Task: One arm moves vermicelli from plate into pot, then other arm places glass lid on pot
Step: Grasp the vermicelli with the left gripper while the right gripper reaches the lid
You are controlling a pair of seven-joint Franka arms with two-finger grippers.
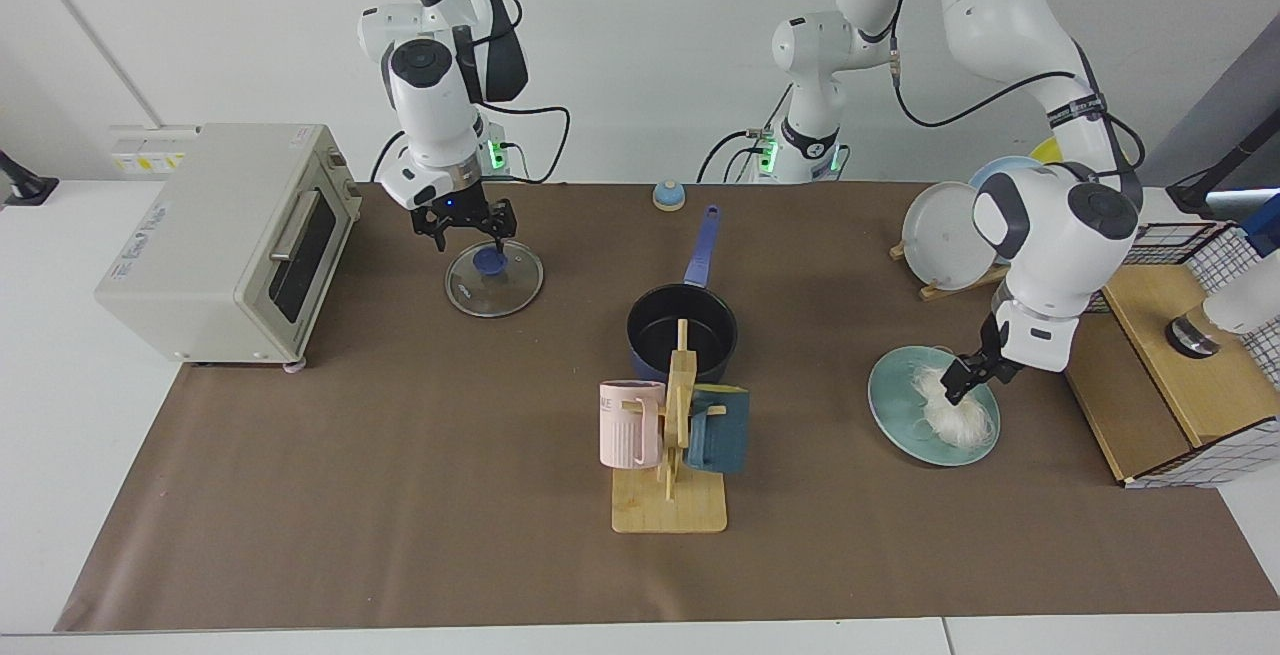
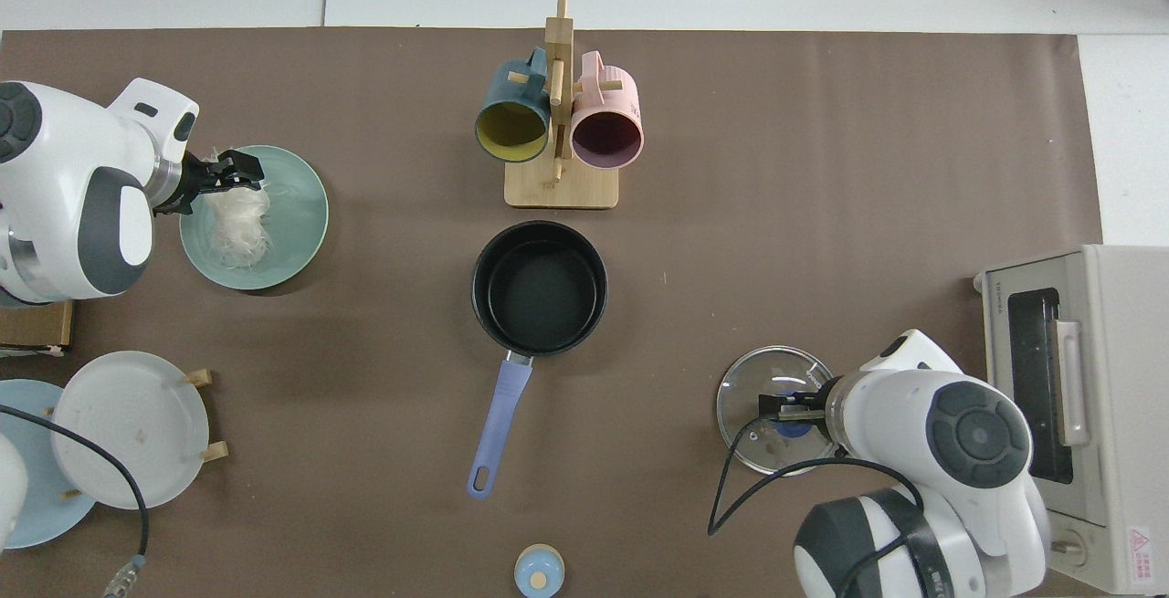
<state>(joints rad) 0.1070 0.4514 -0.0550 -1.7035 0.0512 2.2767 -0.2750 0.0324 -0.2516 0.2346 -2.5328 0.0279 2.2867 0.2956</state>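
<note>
The vermicelli (image 1: 950,417) (image 2: 239,228) lies as a white bundle on the light teal plate (image 1: 900,410) (image 2: 297,224). My left gripper (image 1: 968,375) (image 2: 233,169) is low over the bundle's end nearest the arm, open, its fingers at the strands. The dark navy pot (image 1: 682,330) (image 2: 539,288) stands empty mid-table, its blue handle (image 1: 705,245) pointing toward the arm bases. The glass lid (image 1: 494,278) (image 2: 758,388) rests flat on the mat. My right gripper (image 1: 468,230) (image 2: 785,406) hovers open just above its blue knob.
A wooden mug rack (image 1: 670,435) (image 2: 557,123) with a pink and a teal mug stands right in front of the pot. A toaster oven (image 1: 215,235) sits beside the lid. Racked plates (image 1: 945,233) and a wire-and-wood box (image 1: 1170,365) flank the teal plate.
</note>
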